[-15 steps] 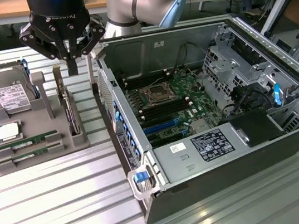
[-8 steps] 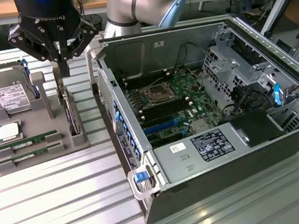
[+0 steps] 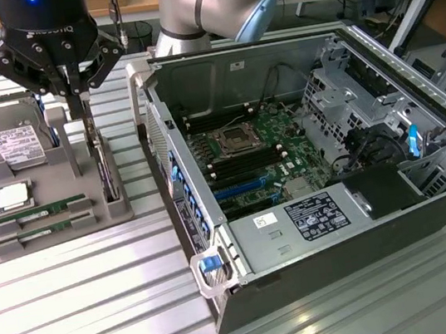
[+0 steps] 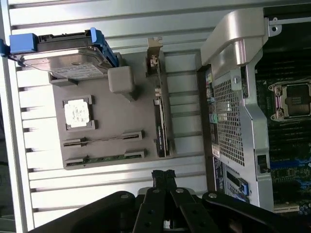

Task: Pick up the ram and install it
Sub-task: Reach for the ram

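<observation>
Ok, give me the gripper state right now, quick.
Gripper: shut, nothing held between the fingers, near the grey tray.

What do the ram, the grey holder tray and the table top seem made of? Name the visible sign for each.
The ram: green matt board, probably fibreglass laminate. The holder tray: uniform matt grey with moulded slots, likely plastic. The table top: ribbed, brightly reflecting slats, apparently bare aluminium.
</observation>
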Controlling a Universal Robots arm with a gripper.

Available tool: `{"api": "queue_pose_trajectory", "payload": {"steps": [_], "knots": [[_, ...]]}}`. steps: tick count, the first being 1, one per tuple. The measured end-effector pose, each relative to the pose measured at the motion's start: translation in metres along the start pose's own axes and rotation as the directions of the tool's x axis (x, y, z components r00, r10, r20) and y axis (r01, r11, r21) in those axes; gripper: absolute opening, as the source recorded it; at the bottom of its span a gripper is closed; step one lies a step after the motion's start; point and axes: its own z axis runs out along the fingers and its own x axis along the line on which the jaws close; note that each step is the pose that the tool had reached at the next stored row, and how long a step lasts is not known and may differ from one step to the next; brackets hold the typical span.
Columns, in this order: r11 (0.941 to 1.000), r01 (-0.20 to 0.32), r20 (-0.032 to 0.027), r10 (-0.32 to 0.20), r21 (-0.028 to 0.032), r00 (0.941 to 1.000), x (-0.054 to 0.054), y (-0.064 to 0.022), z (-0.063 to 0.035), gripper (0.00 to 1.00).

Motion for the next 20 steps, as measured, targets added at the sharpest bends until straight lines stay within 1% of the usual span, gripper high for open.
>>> {"api": "queue_pose_trajectory", "payload": {"steps": [2, 10, 13, 15, 20], "knots": [[1.0, 0.0, 0.0, 0.0, 0.0, 1.0, 0.006, -0.0006, -0.0002, 0.1], [1.0, 0.0, 0.0, 0.0, 0.0001, 1.0, 0.022, -0.0022, -0.0007, 0.1], [1.0, 0.0, 0.0, 0.0, 0.0, 1.0, 0.026, -0.0026, -0.0007, 0.1], [1.0, 0.0, 0.0, 0.0, 0.0, 1.0, 0.031, -0.003, -0.0009, 0.1], [1.0, 0.0, 0.0, 0.0, 0.0, 1.0, 0.036, -0.0035, -0.001, 0.1]]}}
